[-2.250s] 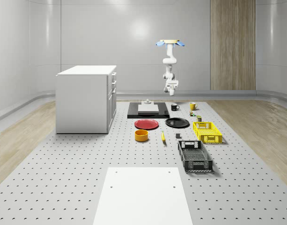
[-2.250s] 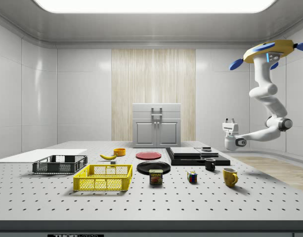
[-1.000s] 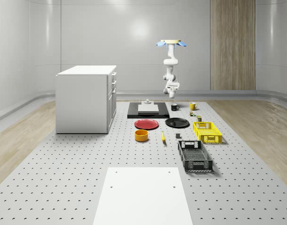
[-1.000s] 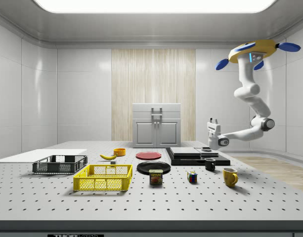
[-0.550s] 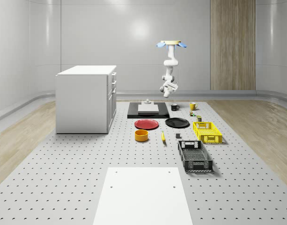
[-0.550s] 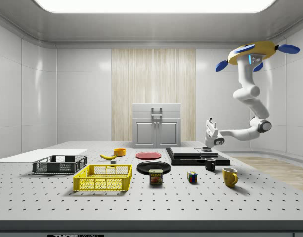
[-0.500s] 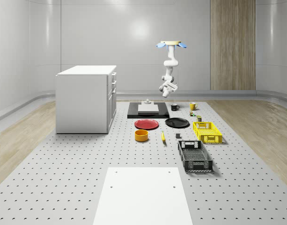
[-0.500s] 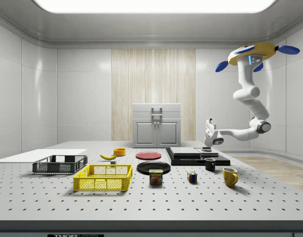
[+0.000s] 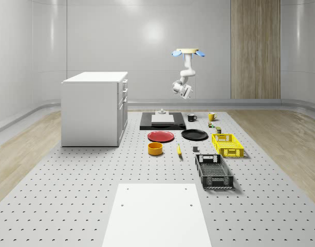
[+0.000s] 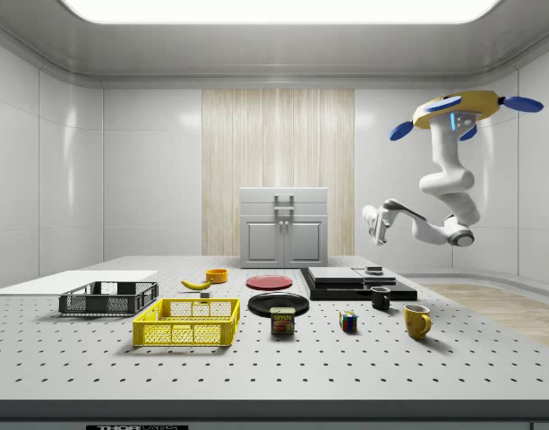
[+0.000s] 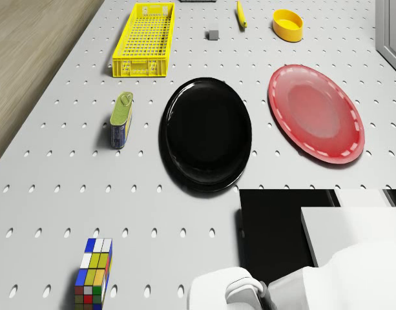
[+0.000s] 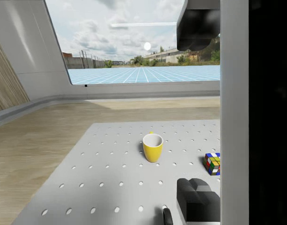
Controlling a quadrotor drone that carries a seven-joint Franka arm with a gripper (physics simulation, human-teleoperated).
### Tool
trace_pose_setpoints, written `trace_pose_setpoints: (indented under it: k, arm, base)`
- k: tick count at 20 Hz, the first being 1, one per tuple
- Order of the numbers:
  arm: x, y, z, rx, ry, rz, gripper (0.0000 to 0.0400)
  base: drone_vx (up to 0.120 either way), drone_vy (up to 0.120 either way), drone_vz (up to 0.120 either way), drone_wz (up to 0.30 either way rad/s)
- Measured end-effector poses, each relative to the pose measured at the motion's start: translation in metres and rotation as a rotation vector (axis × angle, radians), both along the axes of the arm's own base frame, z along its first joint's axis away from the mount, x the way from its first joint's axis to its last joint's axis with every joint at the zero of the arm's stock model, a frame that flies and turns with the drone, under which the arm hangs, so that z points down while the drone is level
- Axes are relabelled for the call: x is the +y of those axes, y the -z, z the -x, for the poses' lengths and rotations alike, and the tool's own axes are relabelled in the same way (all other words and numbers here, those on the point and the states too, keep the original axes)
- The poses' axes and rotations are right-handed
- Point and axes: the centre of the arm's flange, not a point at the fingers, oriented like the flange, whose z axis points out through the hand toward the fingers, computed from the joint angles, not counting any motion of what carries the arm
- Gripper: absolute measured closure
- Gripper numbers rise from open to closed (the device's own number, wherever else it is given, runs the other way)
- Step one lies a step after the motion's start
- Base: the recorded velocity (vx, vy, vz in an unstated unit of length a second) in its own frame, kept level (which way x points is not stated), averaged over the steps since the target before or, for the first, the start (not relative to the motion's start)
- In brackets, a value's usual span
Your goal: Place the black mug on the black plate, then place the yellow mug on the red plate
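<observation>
**Drone hovers with its open gripper high above the black mug**

A simulated lab table dotted with holes. The drone (image 10: 462,106) hovers in the air past the far end of the table, resting on nothing. Its white arm bends down and forward, and the gripper (image 10: 374,224) hangs high above the table. In the wrist view the 2 dark fingers (image 12: 197,23) stand wide apart with nothing between them, so I read them as open and empty.

The black mug (image 10: 381,298) stands upright on the table, well below the fingers and almost straight under them, just beside a black slab (image 10: 355,285). The yellow mug (image 10: 416,320) stands below the fingers too, further out to the side view's right, with a coloured puzzle cube (image 12: 212,163) near it. The black plate (image 11: 206,134) lies bare beyond the slab, ahead of the fingers, and the red plate (image 11: 316,121) lies beside it (neither plate carries anything, so both placements are yet to do).

Risks, as I judge them: the drop to the mug is long, and any drift of the hovering drone could bring a finger down on the rim and tip the mug. The slab sits so near that a finger could strike its edge. Taking the yellow mug first would break the order.
</observation>
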Motion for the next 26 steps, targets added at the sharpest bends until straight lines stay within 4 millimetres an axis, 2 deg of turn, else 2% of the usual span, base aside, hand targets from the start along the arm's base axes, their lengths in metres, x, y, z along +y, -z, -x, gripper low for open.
trace_pose_setpoints:
  k: [4,9,13,26]
  arm:
    - [-0.033,0.028,-0.001,0.002,0.016,0.446,0.0]
    - [-0.059,0.038,-0.001,0.006,0.023,0.725,0.0]
    - [-0.069,0.04,-0.001,0.009,0.025,0.825,0.0]
    - [-0.077,0.04,-0.001,0.011,0.026,0.911,0.0]
  base:
    - [0.0,0.0,-0.12,0.0]
    - [0.0,-0.032,-0.12,0.0]
    - [0.0,-0.11,-0.12,0.0]
    - [0.0,-0.025,-0.12,0.0]
